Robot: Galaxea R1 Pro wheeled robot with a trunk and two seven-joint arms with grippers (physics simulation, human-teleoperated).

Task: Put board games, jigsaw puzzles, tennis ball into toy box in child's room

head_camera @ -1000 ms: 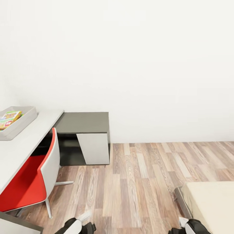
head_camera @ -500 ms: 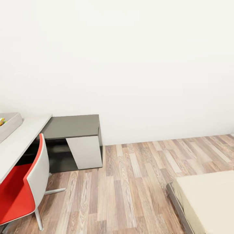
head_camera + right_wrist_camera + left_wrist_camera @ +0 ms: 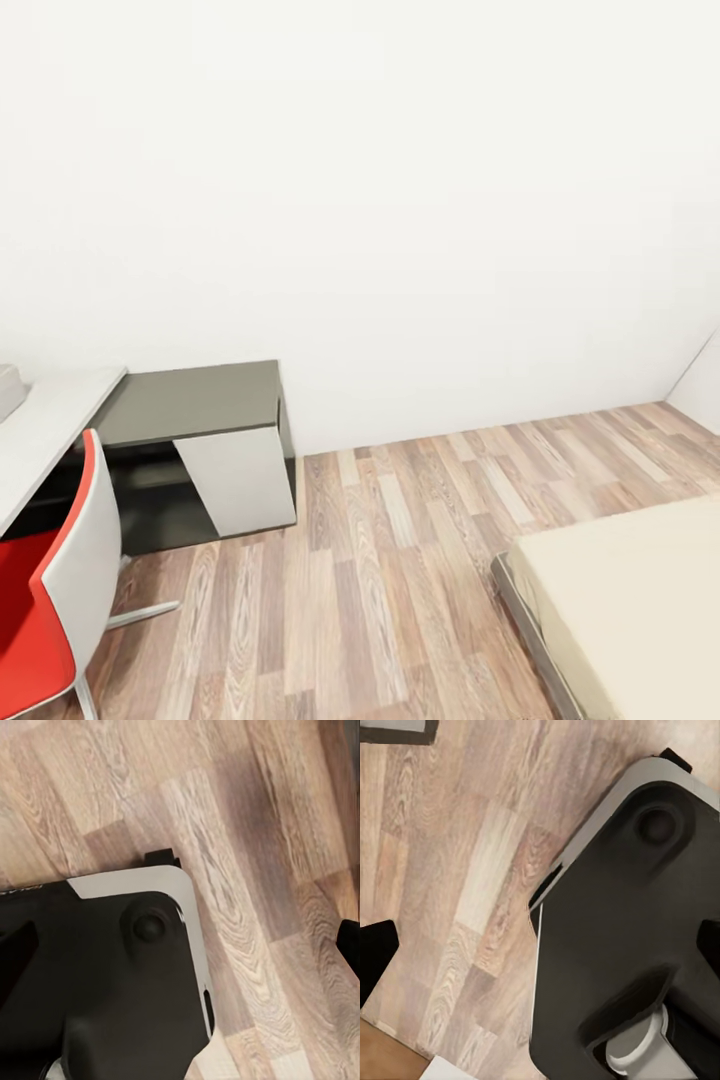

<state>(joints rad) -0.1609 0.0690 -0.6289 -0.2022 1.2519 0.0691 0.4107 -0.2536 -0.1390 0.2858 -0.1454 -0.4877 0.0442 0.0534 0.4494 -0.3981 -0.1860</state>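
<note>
In the head view the table [image 3: 45, 435] runs along the left edge, and a sliver of the pale grey toy box [image 3: 6, 386] shows on it. The corner of the bed [image 3: 630, 600] with its beige mattress fills the lower right; nothing lies on the part I see. The board games, jigsaw puzzles and tennis ball are out of view. In the wrist views my left gripper [image 3: 540, 952] and right gripper [image 3: 184, 945] hang over the wood floor beside the robot's black base, fingers wide apart and holding nothing.
A red chair [image 3: 60, 590] stands at the table. A low dark grey cabinet [image 3: 200, 405] sits against the white wall beyond it. Wood-plank floor [image 3: 400, 560] stretches between the cabinet and the bed. The robot's base [image 3: 630, 945] lies under both grippers.
The head view has swung to the right: table, toy box and chair slid toward the left edge, more of the bed came in, and the arm ends left the bottom edge.
</note>
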